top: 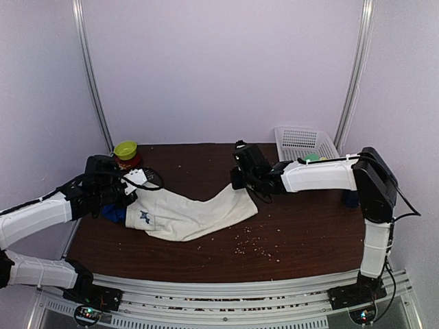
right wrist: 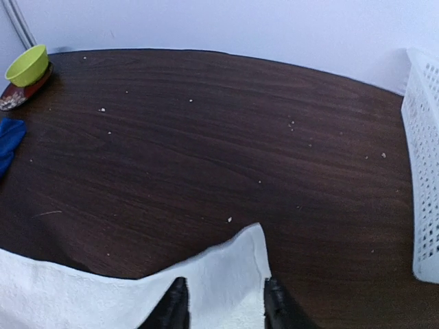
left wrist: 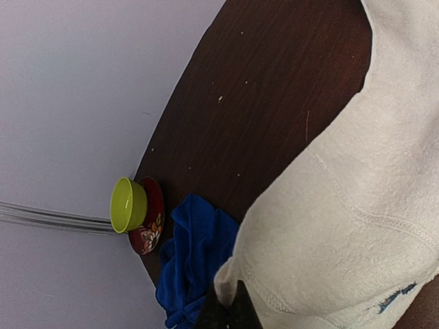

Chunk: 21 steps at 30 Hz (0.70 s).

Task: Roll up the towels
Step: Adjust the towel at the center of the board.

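Soft, even, violet-tinged light; faint shadows; overhead view grainy; white towel (left wrist: 357, 205) weave crisp up close; table (right wrist: 206, 137) edge bows.

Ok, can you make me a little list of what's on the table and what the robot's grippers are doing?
white towel: spread out, not rolled, held at one end
blue towel: crumpled near the left gripper, not rolled
left gripper: pinching one corner of the white towel
right gripper: opening near the opposite corner
green bowl: on a red dish, far left corner of the table
white basket: far right corner
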Available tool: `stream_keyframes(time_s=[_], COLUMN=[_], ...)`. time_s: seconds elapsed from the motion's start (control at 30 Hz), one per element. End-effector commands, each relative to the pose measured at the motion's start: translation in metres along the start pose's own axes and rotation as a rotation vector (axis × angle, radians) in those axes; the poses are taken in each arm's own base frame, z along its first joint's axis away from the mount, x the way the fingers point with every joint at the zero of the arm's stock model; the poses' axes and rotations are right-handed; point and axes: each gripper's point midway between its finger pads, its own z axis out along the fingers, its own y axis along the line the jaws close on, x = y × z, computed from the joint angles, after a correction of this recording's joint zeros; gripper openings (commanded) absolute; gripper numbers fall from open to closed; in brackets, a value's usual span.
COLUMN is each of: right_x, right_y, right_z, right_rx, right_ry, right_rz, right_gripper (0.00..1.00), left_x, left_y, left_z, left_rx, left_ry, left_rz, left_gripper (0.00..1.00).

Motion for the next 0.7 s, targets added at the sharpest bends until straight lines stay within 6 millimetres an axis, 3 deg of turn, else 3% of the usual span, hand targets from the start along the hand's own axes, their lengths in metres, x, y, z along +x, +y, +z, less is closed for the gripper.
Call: stream_keyframes(time_s=[0.0,0.1,0.27,0.4,0.67], right_x=[0.01,0.006,-0.002,0.001,0.029], right_y=[0.004,0.005,-0.004,-0.021,-0.002], right_z=[0.008,0.006,0.011,0.039,0.086], right_rx=[-0.103,-0.197,-0.33,-0.321,-0.377], right_ry=[0.092,0.131,0.176,0.25,0.348], right_rz=[-0.063,-0.149,-0.243,-0.188,-0.175], right_gripper=[0.47,0.65,0.78,0.77,0.7], left_x=[0.003,0.007,0.009,0.017,0.016], left_y=[0.011,0.008,-0.007,-0.014,-0.016], left_z=[0.005,0.005,0.004,0.009,0.007], left_rx=[-0.087,-0.091,-0.039,-0.023,-0.016], left_ry=[-0.005,-0.01,-0.029,0.004,-0.016], left_rz=[-0.047,-0.049,-0.049,-0.049,-0.058], left_gripper=[0.0,0.0,0.0,0.0,0.0])
